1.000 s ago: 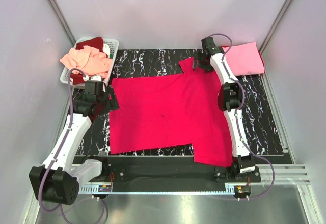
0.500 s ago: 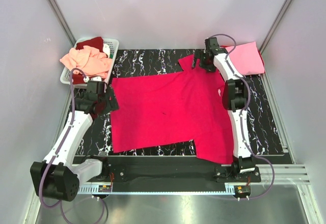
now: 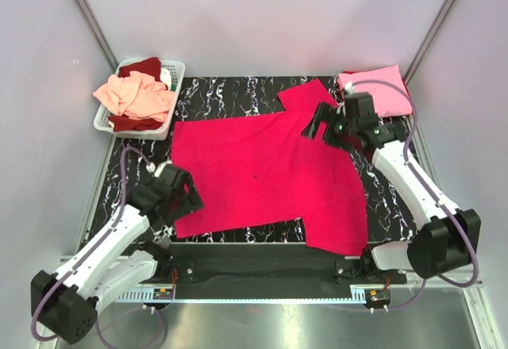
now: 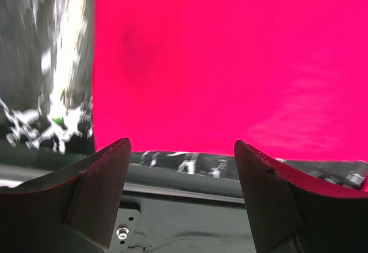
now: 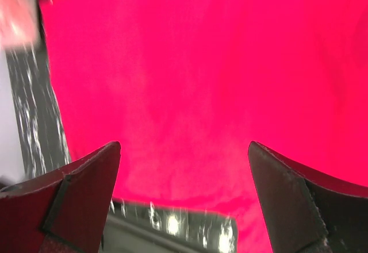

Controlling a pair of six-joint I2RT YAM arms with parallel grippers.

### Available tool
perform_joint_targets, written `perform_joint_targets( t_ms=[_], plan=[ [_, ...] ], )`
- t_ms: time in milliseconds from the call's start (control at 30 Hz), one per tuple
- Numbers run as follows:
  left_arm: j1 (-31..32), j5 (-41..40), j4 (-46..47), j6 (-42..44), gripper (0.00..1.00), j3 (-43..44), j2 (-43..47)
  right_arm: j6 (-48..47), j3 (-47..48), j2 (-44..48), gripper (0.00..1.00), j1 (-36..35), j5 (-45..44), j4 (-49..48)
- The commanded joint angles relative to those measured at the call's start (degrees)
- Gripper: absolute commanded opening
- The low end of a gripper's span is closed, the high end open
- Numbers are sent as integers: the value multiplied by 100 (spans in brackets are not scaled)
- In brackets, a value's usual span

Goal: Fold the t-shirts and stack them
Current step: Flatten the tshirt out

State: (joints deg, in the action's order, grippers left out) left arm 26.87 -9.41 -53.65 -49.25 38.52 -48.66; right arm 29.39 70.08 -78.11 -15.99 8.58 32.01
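**Red shirt spread, fold not begun**

Crimson t-shirt [image 3: 266, 176] lies flat on mat [image 3: 397, 182]. Left gripper [image 3: 176, 198], jaws wide and empty, hovers at its near-left hem corner. Right gripper [image 3: 324, 123], jaws wide, empty, hangs over the far-right shoulder. Next: pinch edges, fold. Folded pink t-shirt [image 3: 379, 89] waits far right; others in basket [image 3: 176, 70].

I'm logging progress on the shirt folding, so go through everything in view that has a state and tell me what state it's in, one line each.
Crimson-red t-shirt: spread flat on the mat, unfolded.
Light pink t-shirt: folded, at the mat's far right corner.
Peach t-shirt: crumpled, draped over the basket.
Dark maroon t-shirt: bunched in the basket.
White basket: upright, holding shirts.
Left gripper: jaws open, empty, over the red shirt's near edge.
Right gripper: jaws open, empty, over the red shirt.
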Motion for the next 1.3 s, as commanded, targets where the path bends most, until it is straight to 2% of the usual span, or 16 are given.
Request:
perform_joint_targets(
  t_ms=[0,67,233,467,733,767,833,900,967,1033,1200,1267],
  plan=[
    [125,27,230,-1102,77,-660,94,532,-1160,215,100,-281,398,-177],
    [238,-121,267,-1296,76,-811,129,612,-1609,655,100,-474,416,-300],
    [441,-518,30,-1657,74,-776,-20,665,-1998,1156,100,-554,478,-213],
    [582,-781,240,-2018,70,-1329,-91,603,-2139,1298,100,-546,531,-195],
    [609,-834,434,-2009,67,-1409,-222,533,-2201,1342,100,-546,522,-195],
    [626,-852,504,-2009,65,-1426,-266,542,-2218,1333,100,-554,522,-195],
    [661,-965,531,-2018,49,-1409,-389,551,-2218,1359,100,-546,496,-178],
    [705,-1010,618,-2000,26,-1374,-468,734,-2218,1481,100,-546,111,-3],
    [705,-1063,750,-1887,17,-1295,-521,1268,-2271,1622,99,-554,-651,400],
    [696,-1150,751,-1825,6,-1085,-574,1543,-2411,1876,100,-546,-831,499],
    [635,-1624,470,-1360,0,-268,-776,1580,-2631,1870,100,-563,-1437,894],
    [189,-1714,460,-896,0,216,-986,1430,-2614,1624,100,-572,-1508,991]
  ],
)
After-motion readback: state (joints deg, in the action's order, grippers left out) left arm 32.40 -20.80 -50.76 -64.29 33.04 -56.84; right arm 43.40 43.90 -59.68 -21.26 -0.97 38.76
